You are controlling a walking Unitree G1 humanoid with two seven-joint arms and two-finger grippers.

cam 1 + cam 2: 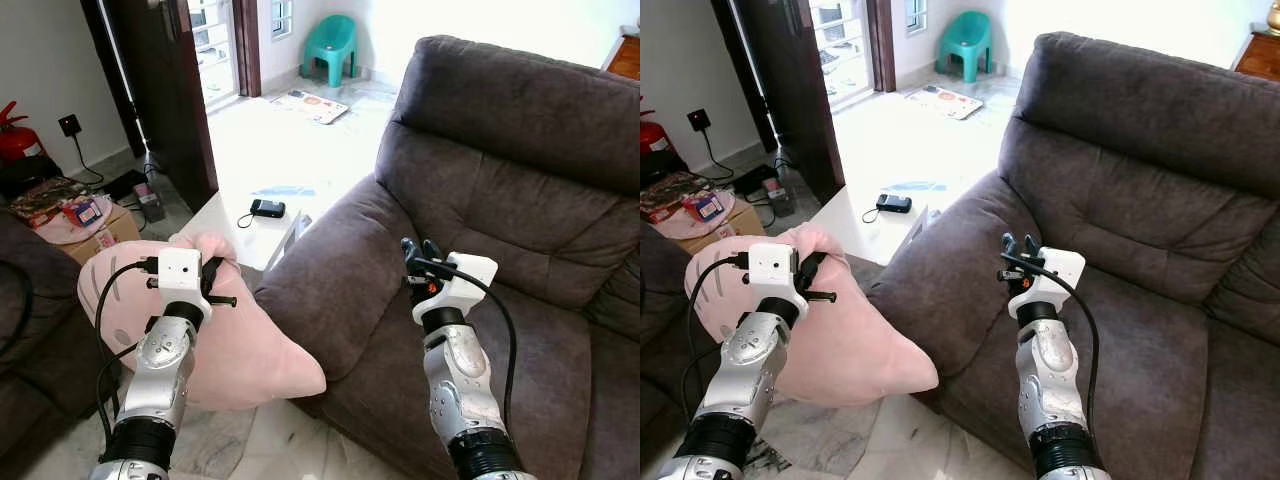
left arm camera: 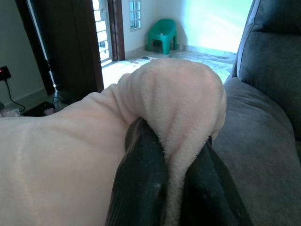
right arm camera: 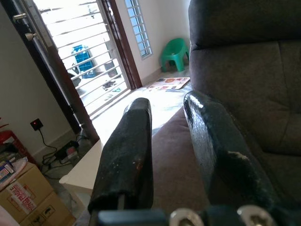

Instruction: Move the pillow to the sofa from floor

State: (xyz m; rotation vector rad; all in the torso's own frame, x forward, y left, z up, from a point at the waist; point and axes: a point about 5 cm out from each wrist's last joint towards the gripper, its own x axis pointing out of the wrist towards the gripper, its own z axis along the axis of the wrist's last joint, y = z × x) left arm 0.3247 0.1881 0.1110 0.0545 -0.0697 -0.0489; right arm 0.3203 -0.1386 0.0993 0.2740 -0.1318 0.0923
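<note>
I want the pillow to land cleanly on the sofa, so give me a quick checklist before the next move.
1. Left gripper pinching the pink pillow: ok.
2. Pillow off the floor: ok; it hangs beside the sofa armrest.
3. Sofa seat free to take it: ok.
4. Right gripper empty, over the seat: ok, fingers apart.
5. Pillow above the armrest: not ok, mostly below it.
6. Grip firmness: cannot tell.

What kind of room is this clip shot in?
Most likely a home living room: a dark brown sofa fills the right side, a low white table stands beside it, and a barred doorway lets in daylight. The left gripper holds a pink pillow beside the sofa arm.
</note>
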